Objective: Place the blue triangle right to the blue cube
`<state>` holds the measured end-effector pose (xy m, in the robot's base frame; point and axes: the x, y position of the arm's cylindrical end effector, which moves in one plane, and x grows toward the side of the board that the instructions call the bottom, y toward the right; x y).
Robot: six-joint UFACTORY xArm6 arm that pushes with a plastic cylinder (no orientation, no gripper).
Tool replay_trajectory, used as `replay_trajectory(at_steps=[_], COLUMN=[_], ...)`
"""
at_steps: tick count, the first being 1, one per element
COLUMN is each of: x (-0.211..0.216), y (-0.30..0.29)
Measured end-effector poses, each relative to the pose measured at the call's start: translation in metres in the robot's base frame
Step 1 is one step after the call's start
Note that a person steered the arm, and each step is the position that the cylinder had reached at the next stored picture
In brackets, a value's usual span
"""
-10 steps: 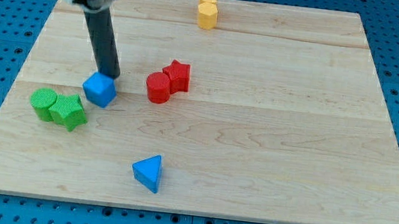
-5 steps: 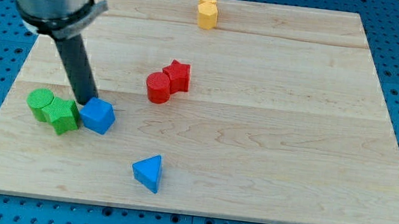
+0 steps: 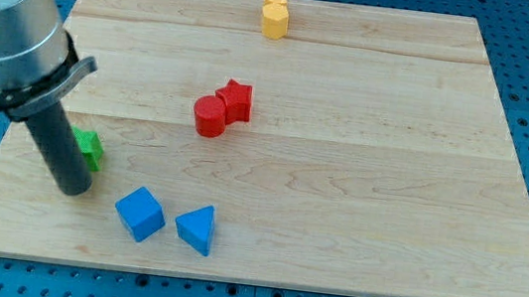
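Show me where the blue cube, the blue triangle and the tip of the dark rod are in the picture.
blue cube (image 3: 140, 214), camera view, on its top face.
blue triangle (image 3: 196, 228), camera view, on its front face, just right of the cube.
my tip (image 3: 74, 188), camera view, at the rod's very end, left of the cube.

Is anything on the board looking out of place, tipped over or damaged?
Nothing stands out. The blue cube and blue triangle sit flat near the view's bottom, the triangle just right of the cube. My tip rests left of the cube and hides most of the green blocks.
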<state>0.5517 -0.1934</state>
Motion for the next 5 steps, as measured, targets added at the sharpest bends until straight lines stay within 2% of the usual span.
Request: replay_trajectory(at_steps=[1,3,5], x=[0.017,0.024,0.045], y=[0.015,0.096,0.089])
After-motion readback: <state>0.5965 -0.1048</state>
